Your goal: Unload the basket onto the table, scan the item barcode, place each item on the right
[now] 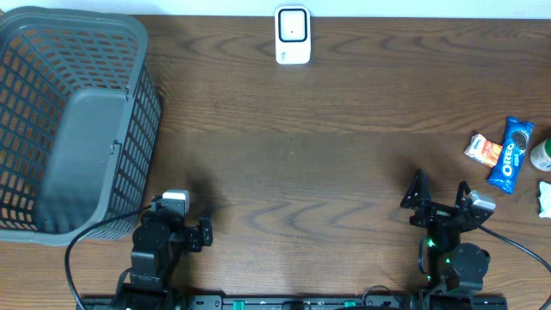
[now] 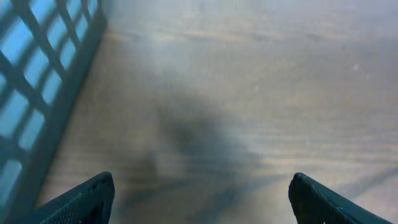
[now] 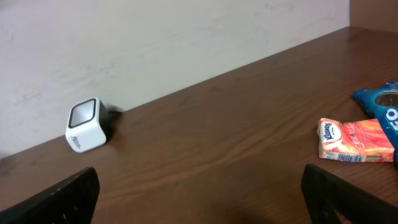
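**Jaws apart and empty, packs off to the right**

Basket (image 1: 142, 95) close on the left of the left gripper (image 2: 200, 182), lattice wall just beside its left finger. Left jaws wide apart, gripping nothing, only bare table (image 2: 261, 87) between and ahead. Scanner (image 3: 86, 126) well ahead at the far edge, ahead-left of the right gripper (image 3: 200, 171). Right jaws spread fully, also empty. Ahead-right of those jaws, well apart from them: tissue pack (image 3: 356, 140) lying flat, then blue Oreo pack (image 3: 380, 99) just beside it on the right, contact unclear. Past that, at the frame edge, a green-and-white thing (image 1: 542, 155) and a white scrap (image 1: 545, 198), both too cut off to name.
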